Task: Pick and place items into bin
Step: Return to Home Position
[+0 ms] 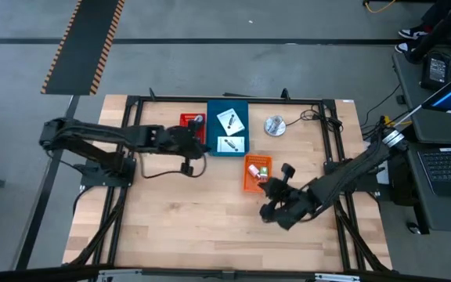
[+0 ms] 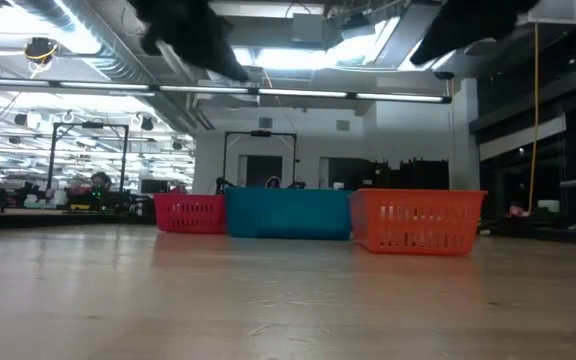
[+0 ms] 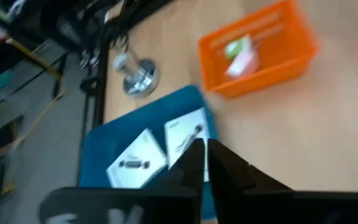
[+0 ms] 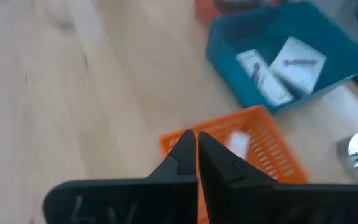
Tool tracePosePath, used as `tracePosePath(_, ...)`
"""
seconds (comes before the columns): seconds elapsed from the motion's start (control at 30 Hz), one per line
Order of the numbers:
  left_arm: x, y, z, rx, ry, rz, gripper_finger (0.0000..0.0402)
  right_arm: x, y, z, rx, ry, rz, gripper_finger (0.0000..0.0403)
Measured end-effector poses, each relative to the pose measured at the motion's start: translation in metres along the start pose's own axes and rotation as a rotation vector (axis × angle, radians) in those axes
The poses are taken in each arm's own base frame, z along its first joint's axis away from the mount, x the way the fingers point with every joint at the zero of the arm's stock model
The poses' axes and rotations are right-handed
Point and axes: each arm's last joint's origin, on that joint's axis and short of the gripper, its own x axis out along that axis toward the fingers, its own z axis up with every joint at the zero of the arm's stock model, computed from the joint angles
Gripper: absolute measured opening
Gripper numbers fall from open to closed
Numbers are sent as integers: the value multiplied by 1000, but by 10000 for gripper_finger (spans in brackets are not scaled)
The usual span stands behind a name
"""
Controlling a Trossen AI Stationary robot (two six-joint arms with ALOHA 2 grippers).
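The left gripper hangs over the table at the blue bin's edge on the red bin side, fingers pressed together and holding nothing. The right gripper hovers just beside the orange bin, on the side away from the blue bin, its fingers likewise pressed together and empty. In the blue bin one card and a second card lie flat, side by side. The pink block and the green piece lie in the orange bin, touching. A silver disc stands on the table just beside the blue bin. What the red bin holds cannot be made out
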Motion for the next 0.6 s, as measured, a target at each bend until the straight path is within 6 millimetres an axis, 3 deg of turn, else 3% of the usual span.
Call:
tracePosePath(0.13,-30,6,-6,-86,-75,-38,4,-10,-17,14,-30,-1,47,0)
tracePosePath(0.23,-44,-1,-28,-141,-141,-26,1,-11,-23,17,-64,4,90,0)
tracePosePath(0.47,-58,-31,-93,-304,-330,48,1,18,-19,-19,-126,-29,155,0)
tracePosePath(0.6,-66,-42,-119,-365,-461,87,1,35,-23,-33,-91,-96,242,0)
